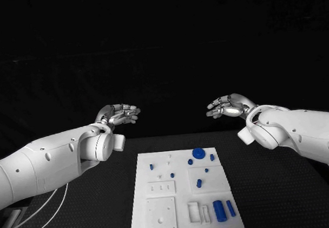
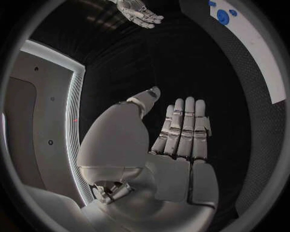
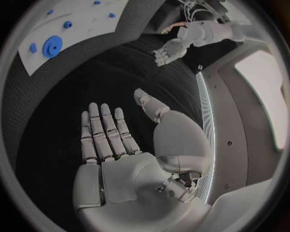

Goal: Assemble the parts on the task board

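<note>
Black table (image 1: 281,190) noted. Left hand (image 1: 118,115) raised beyond it, fingers apart, holding nothing. White board (image 1: 158,171) centre, blue parts (image 1: 219,210) lying loose. Right hand (image 1: 228,107) likewise. We judge parts light, rigid, slippery; pinch sides.

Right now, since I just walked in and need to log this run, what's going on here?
Nothing is being handled yet. The left robot hand and the right robot hand hang above the black table, beyond the far end of the white board, both empty with fingers apart. The blue parts, such as the round disc and the thick cylinder, lie on the board, so assembly does not look started.
</note>
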You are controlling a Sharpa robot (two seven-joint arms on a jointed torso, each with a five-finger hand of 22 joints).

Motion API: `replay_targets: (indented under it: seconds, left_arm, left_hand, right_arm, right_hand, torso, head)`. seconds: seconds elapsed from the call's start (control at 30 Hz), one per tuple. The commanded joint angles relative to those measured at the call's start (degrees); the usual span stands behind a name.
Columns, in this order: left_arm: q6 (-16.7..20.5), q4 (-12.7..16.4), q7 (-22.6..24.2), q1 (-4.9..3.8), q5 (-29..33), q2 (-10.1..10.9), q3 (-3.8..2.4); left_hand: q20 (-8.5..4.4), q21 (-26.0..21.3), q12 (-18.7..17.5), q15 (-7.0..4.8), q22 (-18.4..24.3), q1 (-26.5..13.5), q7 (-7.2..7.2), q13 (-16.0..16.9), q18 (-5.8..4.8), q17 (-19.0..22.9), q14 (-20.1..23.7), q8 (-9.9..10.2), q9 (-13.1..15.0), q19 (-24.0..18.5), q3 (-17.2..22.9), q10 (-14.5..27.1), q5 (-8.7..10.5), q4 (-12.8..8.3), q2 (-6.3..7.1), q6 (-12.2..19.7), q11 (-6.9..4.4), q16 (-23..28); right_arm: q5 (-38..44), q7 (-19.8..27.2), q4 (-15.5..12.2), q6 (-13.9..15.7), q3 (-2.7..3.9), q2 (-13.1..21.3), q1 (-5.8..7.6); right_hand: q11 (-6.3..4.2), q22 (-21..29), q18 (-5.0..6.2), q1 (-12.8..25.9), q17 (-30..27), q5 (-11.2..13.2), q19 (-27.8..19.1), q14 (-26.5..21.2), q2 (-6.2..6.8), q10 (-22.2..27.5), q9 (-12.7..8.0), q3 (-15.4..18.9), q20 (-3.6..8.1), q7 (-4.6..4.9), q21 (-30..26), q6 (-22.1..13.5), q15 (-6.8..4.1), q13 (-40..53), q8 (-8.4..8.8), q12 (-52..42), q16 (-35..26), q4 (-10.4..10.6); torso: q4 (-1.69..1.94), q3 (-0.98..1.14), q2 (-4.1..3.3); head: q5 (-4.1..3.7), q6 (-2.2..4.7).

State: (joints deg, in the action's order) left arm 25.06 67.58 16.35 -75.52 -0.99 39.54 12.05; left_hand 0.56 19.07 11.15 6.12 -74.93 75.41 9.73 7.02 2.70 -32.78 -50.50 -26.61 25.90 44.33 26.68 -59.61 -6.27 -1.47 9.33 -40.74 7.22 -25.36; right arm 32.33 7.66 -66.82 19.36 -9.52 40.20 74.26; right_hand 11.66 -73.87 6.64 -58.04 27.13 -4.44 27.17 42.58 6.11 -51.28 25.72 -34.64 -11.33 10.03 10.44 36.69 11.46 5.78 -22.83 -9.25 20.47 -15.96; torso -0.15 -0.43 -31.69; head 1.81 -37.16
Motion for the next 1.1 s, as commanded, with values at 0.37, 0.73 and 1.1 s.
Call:
replay_targets:
  seconds: [0.37,0.73,1.1]
  left_arm:
    - [-2.55,8.8,1.57,-0.13,-7.18,4.23,-0.09]
    - [-2.41,16.27,2.19,-0.12,-11.7,8.55,-0.26]
    - [-3.34,19.94,2.51,-0.1,-14.72,10.55,-0.26]
  left_hand:
    - [-5.72,14.4,-1.86,-5.78,-1.55,-5.06,-0.79,1.76,1.41,-8.82,-13.8,3.6,-0.95,9.46,3.29,-10.01,-1.11,-11.86,-2.37,-8.34,-1.6,-8.69]
    - [-6.96,21.86,-4.76,-6.77,-1.45,-6.67,-0.53,2.15,1.96,-13.24,-15.15,5.56,-0.49,9.87,4.49,-9.8,-1.08,-13.55,-1.87,-8.09,-1.67,-14.93]
    - [-7.0,23.93,-5.69,-6.86,-1.28,-7.62,-0.52,2.37,2.33,-14.4,-15.63,5.88,-0.05,9.57,4.75,-9.97,-1.19,-13.46,-1.86,-8.53,-1.65,-17.45]
  right_arm:
    - [43.67,-3.14,-3.51,1.09,0.04,0.02,-0.74]
    - [60.47,-8.67,-6.24,-1.29,0.07,-0.49,-1.78]
    - [67.45,-10.62,-6.35,-1.3,0.08,-2.26,-3.9]
  right_hand:
    - [-6.48,-1.51,8.36,-6.78,12.52,-2.91,35.13,32.57,2.76,-17.09,0.28,-3.21,5.56,-1.26,11.62,14.79,-12.43,1.64,-1.12,-0.77,16.0,-0.75]
    - [-6.27,-2.72,8.36,-7.4,25.51,-4.6,45.59,36.44,4.4,-16.54,-0.27,-3.23,12.39,-0.73,27.36,14.66,-12.6,1.13,2.01,3.73,37.84,-0.41]
    - [-5.92,-2.49,8.36,-7.08,25.64,-2.72,45.13,35.15,5.1,-16.74,-0.49,-5.17,13.14,-0.9,30.92,14.82,-12.26,0.26,2.74,5.16,41.67,0.02]
  torso:
    - [0.71,-0.11,-2.04]
    - [2.33,-0.61,-4.27]
    - [3.33,-1.09,-6.39]
  head:
    - [-0.68,0.74]
    - [-1.9,1.43]
    - [-2.86,1.94]
